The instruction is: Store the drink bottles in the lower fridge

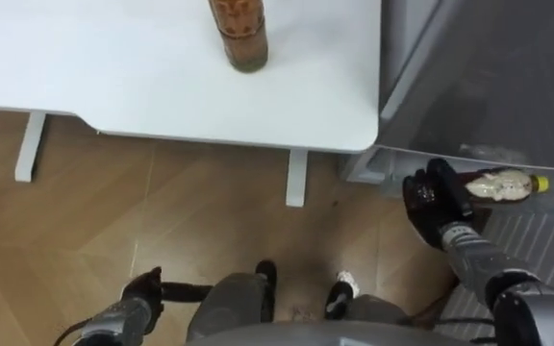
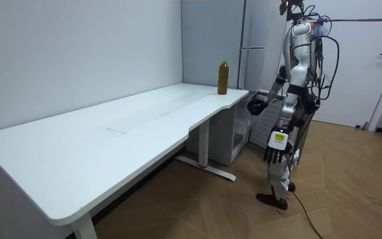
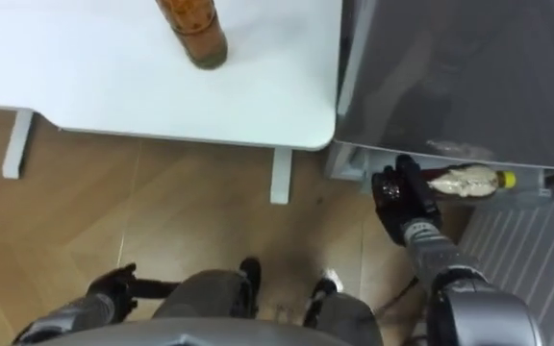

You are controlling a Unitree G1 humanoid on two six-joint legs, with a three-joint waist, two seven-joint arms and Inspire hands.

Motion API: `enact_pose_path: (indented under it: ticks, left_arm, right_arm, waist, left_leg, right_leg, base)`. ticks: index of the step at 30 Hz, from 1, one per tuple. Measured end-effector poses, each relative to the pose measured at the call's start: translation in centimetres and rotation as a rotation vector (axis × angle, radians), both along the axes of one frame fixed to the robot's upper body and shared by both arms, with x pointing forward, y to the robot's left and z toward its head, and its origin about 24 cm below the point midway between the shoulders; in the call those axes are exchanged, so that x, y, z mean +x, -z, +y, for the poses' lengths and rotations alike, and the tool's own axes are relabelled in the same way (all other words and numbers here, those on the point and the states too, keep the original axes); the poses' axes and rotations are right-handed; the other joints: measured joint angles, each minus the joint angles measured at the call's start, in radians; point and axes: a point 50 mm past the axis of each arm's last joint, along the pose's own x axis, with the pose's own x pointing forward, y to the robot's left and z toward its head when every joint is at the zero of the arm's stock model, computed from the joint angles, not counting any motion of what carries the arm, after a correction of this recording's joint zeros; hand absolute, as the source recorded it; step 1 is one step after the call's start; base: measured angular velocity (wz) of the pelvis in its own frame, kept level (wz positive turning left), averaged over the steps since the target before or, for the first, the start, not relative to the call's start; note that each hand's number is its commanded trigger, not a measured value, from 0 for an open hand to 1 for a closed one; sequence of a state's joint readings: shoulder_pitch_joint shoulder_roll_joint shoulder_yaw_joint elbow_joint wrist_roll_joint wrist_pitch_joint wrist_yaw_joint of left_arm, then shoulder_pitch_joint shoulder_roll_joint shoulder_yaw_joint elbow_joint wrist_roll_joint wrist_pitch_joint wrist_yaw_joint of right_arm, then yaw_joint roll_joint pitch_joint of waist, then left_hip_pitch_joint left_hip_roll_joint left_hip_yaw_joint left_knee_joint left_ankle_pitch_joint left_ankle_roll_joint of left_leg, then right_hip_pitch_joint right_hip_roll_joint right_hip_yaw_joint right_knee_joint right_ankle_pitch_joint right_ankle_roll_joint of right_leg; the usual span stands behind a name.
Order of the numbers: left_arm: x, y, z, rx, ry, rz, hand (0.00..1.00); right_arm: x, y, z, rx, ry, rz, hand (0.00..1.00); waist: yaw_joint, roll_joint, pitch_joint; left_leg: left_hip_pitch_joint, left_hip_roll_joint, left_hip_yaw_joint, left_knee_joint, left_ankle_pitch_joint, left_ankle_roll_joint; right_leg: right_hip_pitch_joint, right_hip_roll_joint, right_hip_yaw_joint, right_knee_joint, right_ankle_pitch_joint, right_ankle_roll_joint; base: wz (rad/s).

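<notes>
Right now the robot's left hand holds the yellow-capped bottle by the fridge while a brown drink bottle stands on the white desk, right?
No: the right hand holds the yellow-capped bottle, as the left eye view shows. The brown drink bottle does stand on the white desk.

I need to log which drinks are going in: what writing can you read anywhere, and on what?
Nothing can be read.
Brown bottle on the table: label too blurred.
Held bottle, in the right hand: label too blurred.
Tag on the left hand: too small.
</notes>
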State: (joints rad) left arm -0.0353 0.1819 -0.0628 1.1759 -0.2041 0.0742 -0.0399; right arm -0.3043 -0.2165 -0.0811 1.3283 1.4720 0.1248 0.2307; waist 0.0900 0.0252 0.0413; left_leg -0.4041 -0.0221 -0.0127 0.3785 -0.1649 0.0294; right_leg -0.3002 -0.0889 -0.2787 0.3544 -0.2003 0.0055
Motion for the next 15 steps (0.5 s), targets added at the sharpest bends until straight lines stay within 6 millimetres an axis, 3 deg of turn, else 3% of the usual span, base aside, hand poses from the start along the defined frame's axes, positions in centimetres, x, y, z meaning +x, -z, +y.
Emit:
enact_pose_path:
  ticks: [2,7,15]
  left_arm:
    - [0.9,-0.1,-0.1,-0.009,0.009,-0.009,0.00]
    - [1.6,-0.4,0.2,0.003,0.048,-0.020,0.00]
    - [2.4,-0.7,0.5,0.030,0.064,-0.036,0.00]
  right_arm:
    - [1.0,-0.6,-0.3,-0.018,-0.024,-0.014,1.00]
    - [2.7,-1.8,-1.1,-0.033,-0.026,-0.024,1.00]
    - [5.7,-4.9,-3.6,-0.102,0.003,-0.057,1.00]
  waist:
    - [-0.001,-0.005,0.0061]
    - [0.001,-0.012,0.0121]
    - [0.000,-0.016,0.0148]
  left_leg:
    - [-0.050,-0.011,0.007,0.002,0.017,0.009]
    - [-0.130,-0.026,0.010,0.033,0.031,0.015]
    - [-0.233,-0.043,0.013,0.092,0.035,0.022]
  right_leg:
    - [-0.070,-0.022,0.005,0.050,-0.012,0.002]
    - [-0.163,-0.039,0.020,0.111,-0.018,0.004]
    - [-0.279,-0.066,0.032,0.199,-0.039,0.005]
  base:
    - [0.05]
    - [0.03]
    - [0.02]
